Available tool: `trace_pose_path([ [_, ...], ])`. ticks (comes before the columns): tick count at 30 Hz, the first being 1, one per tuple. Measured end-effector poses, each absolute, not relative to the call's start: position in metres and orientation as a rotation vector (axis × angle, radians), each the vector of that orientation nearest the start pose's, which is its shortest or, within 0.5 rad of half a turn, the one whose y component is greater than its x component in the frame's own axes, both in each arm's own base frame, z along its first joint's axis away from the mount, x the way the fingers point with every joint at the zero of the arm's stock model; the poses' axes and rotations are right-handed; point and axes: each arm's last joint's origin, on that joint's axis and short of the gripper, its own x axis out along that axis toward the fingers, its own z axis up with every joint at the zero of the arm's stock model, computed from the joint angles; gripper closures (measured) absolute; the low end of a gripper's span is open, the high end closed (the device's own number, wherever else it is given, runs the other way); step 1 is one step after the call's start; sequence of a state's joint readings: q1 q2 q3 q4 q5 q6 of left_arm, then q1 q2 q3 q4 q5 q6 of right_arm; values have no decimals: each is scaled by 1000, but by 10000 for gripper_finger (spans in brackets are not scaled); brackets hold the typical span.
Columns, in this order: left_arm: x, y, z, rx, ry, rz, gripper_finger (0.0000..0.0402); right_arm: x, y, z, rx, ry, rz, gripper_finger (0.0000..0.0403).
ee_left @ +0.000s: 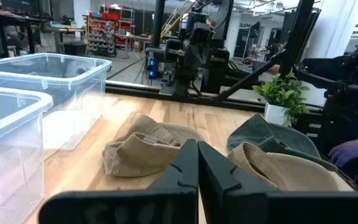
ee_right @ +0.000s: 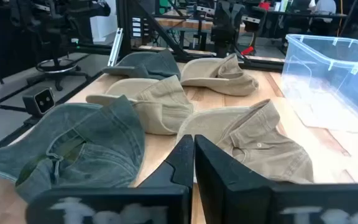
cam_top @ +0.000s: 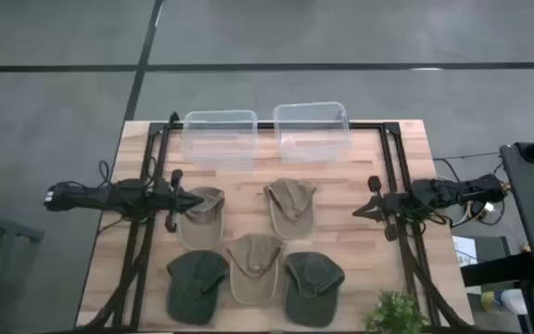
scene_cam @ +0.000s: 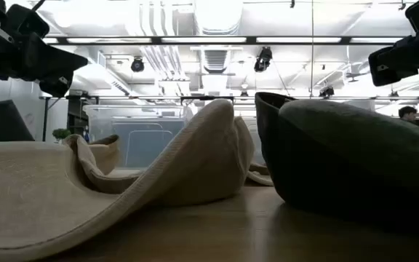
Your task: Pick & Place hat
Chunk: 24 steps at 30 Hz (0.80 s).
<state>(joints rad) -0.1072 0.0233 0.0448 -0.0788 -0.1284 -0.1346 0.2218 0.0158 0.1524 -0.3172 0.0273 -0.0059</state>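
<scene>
Directly under the closed, empty left tool (cam_top: 196,200), tan hat (cam_top: 202,217), right tool (cam_top: 360,211) closed.

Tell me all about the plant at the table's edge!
The plant is small, with bright green leafy sprigs, standing at the table's near right corner beside a dark green hat. In the left wrist view it rises from a white pot. It stands upright, and no tool touches it. Whether it is real or fake cannot be told.
</scene>
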Motion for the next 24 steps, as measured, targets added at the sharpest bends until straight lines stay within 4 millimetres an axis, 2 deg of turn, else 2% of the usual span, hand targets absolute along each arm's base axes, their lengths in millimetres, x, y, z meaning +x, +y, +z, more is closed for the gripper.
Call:
trace_pose_path([
  [24, 96, -7, 169, -128, 55, 25, 401, 84, 18, 183, -17, 180, 194, 394],
])
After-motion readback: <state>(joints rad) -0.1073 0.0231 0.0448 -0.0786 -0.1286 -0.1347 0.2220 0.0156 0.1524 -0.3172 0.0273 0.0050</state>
